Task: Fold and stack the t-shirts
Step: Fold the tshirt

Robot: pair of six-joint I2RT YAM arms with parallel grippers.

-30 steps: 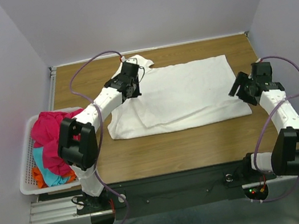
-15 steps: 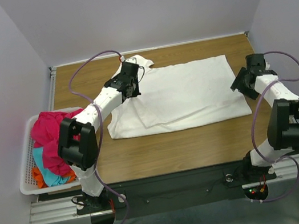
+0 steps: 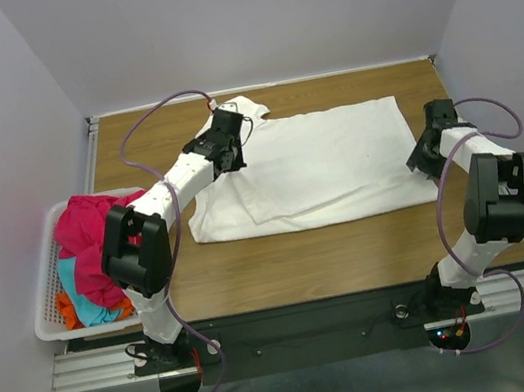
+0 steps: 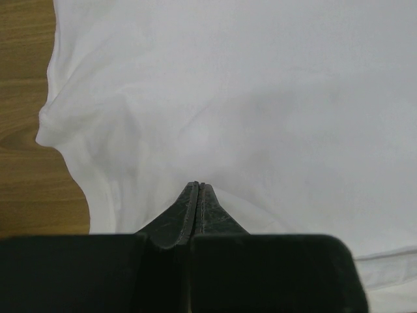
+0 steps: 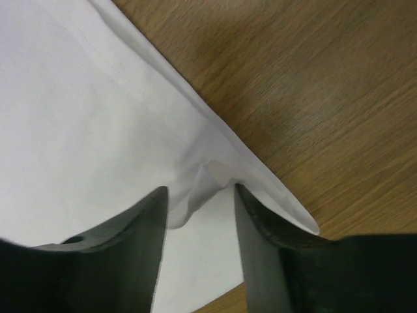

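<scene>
Two grippers sit at opposite ends of the white t-shirt (image 3: 318, 166), which lies spread flat on the table (image 3: 304, 260) with its long axis running left to right, collar end toward the left arm and hem toward the right. The left gripper (image 4: 197, 188) has its fingers pressed together with a small peak of cloth drawn up at their tips, so it appears to pinch the shirt near the far shoulder. The right gripper (image 5: 199, 195) is spread, one finger on either side of a raised wrinkle just inside the hem, close to the near hem corner. The cloth lies between and directly under the fingers (the hem edge runs diagonally past one finger, bare wood beyond it). The coming move turns on this: the right arm is the one at the hem, and closing where it stands would likely catch that wrinkle, giving a hold at each end for a lengthwise fold. The magenta-pink shirt (image 3: 91, 231), cyan shirt (image 3: 81, 294) and orange shirt (image 3: 67, 310) are heaped in the basket (image 3: 49, 325) at the left, well apart from both grippers.
</scene>
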